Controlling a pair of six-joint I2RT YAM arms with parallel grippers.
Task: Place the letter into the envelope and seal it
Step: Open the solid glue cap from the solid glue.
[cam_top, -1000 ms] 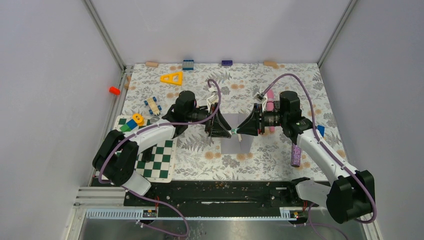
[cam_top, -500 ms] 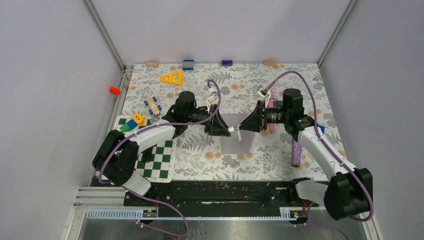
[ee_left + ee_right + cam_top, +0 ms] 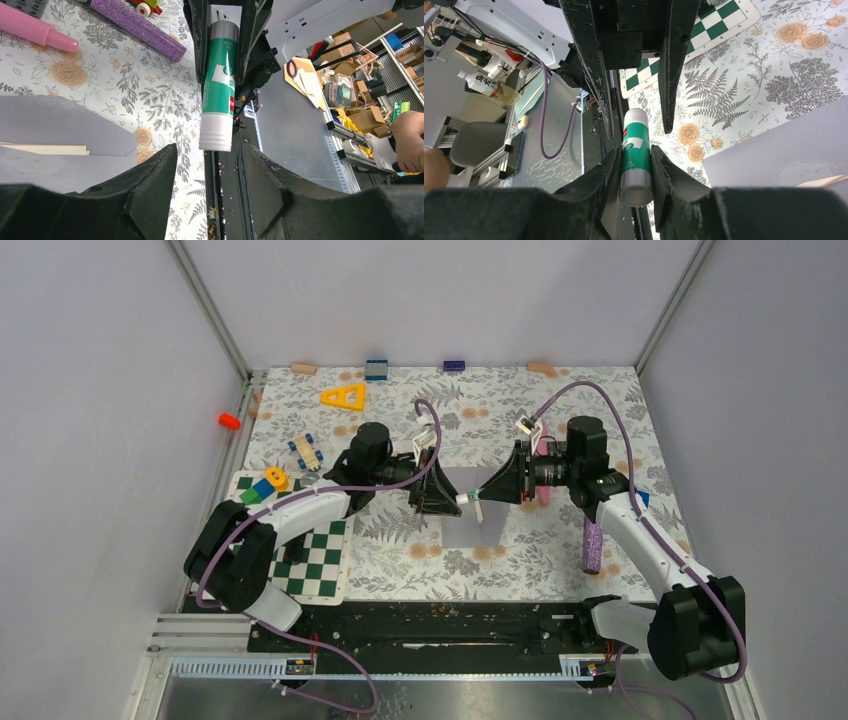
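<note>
– Floral tablecloth (image 3: 560,420), flat grey paper envelope (image 3: 462,532) lying mid-table. Where's the tan parchment letter (image 3: 45,149)?
– Tucked inside, only its edge showing. Sealing step, I'd say: the right gripper (image 3: 635,152) is clamped on a green-and-white plastic glue stick (image 3: 220,75), and the left gripper (image 3: 212,155) has its jaws apart around the white end (image 3: 215,137).
– Next?
– Probably closing on that end and pulling it straight off, then gluing the flap.

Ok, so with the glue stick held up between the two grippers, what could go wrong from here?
The left gripper is open, clear of the white end of the glue stick; closing off-centre could twist it in the right gripper. If the stick slips, it would likely drop onto the envelope below. The letter edge shows at the envelope's mouth and might catch glue.
</note>
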